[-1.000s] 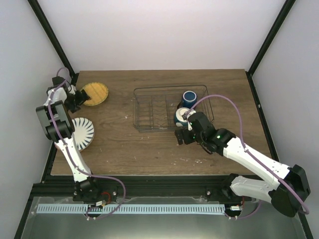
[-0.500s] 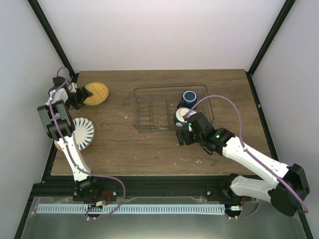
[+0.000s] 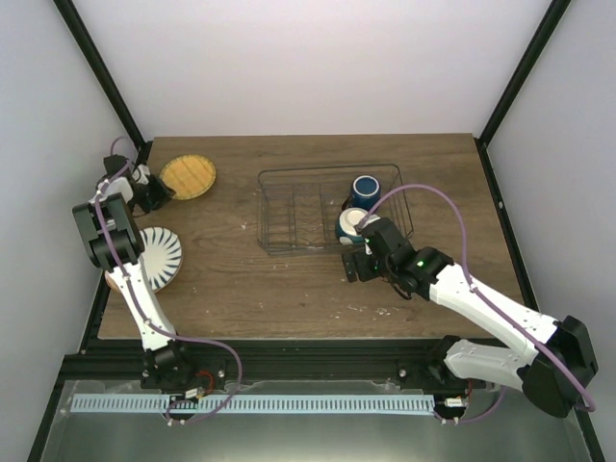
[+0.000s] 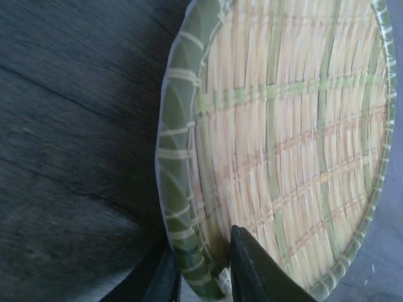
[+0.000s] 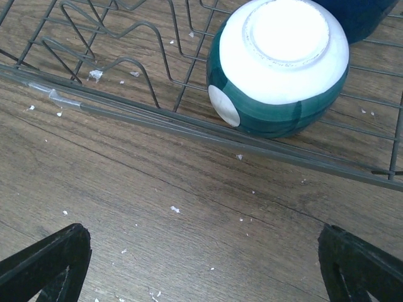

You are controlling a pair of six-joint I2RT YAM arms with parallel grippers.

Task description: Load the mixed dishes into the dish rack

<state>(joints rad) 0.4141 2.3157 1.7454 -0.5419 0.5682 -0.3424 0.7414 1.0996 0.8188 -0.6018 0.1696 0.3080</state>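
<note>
1. The left gripper point(image 4: 200, 280) is clamped on the rim of the orange-yellow plate point(image 4: 296, 126). One dark finger point(image 4: 255, 270) lies on the woven inner face and the other sits under the outside of the rim, which is pinched between them.
2. From above, this plate sits at the far left corner of the table point(image 3: 289, 289), well apart from the dish rack point(image 3: 262, 207). Whether its gripped edge is lifted off the wood cannot be told.
3. The right gripper point(image 5: 201, 267) stands wide apart and holds nothing. Its two black fingertips show in the bottom corners of the wrist view, with bare, crumb-speckled wood between them.
4. Just beyond those fingers runs the front wire of the rack. The gripper hovers over the table outside it, at its near right corner.
5. Directly behind that wire, inside the rack, the bowl point(image 5: 277, 63) rests upside down — white base up, green sides.
6. The dark blue cup point(image 5: 362, 16) stands just behind the bowl in the right part of the rack, mouth up in the overhead view. Whether the two touch cannot be told.
7. The rack's left part, with its wire dividers, holds no dishes.
8. The striped plate point(image 3: 159, 255) lies flat near the table's left edge, partly under the left arm and well apart from the rack.
</note>
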